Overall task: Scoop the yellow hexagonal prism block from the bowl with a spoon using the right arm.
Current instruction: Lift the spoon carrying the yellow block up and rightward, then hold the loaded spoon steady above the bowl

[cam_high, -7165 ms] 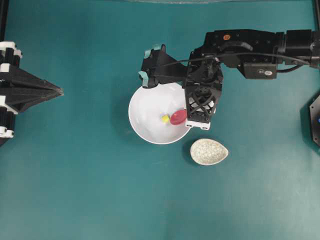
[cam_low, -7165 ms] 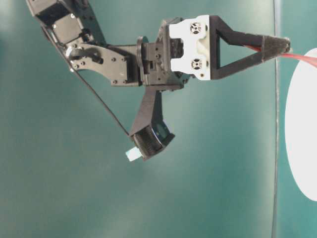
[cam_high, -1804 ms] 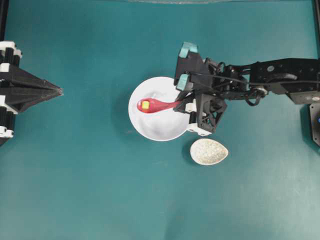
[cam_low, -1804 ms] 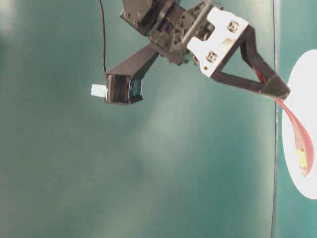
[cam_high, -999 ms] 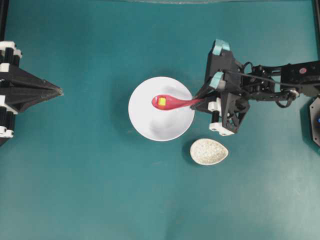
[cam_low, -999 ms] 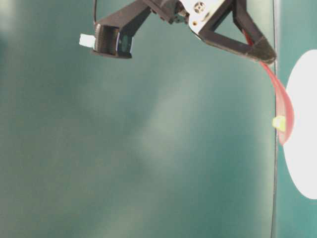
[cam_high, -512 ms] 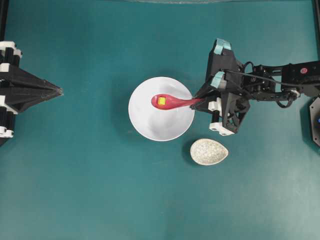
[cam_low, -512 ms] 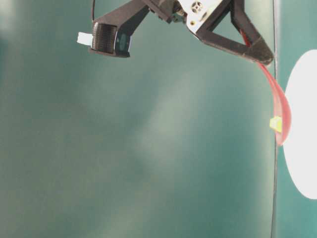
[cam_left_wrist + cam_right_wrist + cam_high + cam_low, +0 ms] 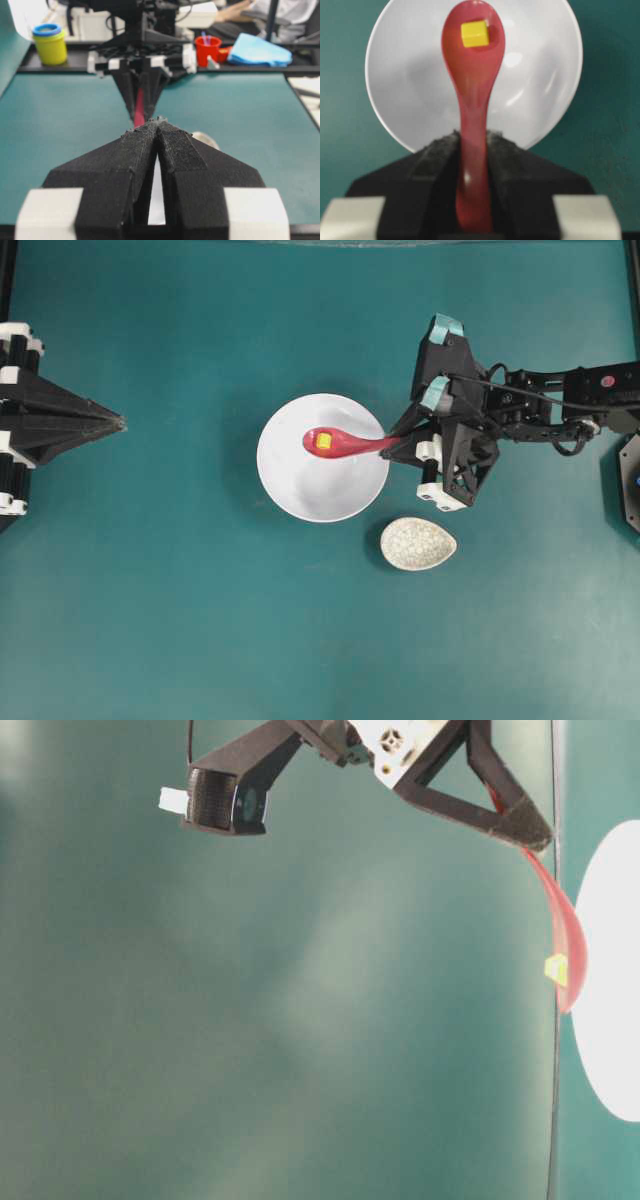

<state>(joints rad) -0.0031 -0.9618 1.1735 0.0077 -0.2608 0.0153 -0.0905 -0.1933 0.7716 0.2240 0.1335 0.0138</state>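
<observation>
Right gripper (image 9: 472, 165) clamps the spoon (image 9: 345, 444) by its handle, jaws partly closed on it, pads (image 9: 432, 155) pressing both sides. Spoon sticks out over the bowl (image 9: 290, 490), its scoop end above the bowl's upper middle in the overhead view. Yellow hexagonal prism block (image 9: 323, 441) sits inside the spoon's scoop, clear in the right wrist view too (image 9: 474, 33). In the table-level view the spoon (image 9: 565, 945) hangs lifted off the bowl (image 9: 610, 970), block (image 9: 556, 969) on it.

Bowl stands near the middle of the worktop (image 9: 180, 620). Speckled spoon rest (image 9: 417, 543) lies just beside the bowl, toward the bottom right, not touching.

Left gripper (image 9: 158, 125) parked at the worktop's left edge, jaws together, holding nothing. Right arm (image 9: 560, 405) reaches in from the right edge.
</observation>
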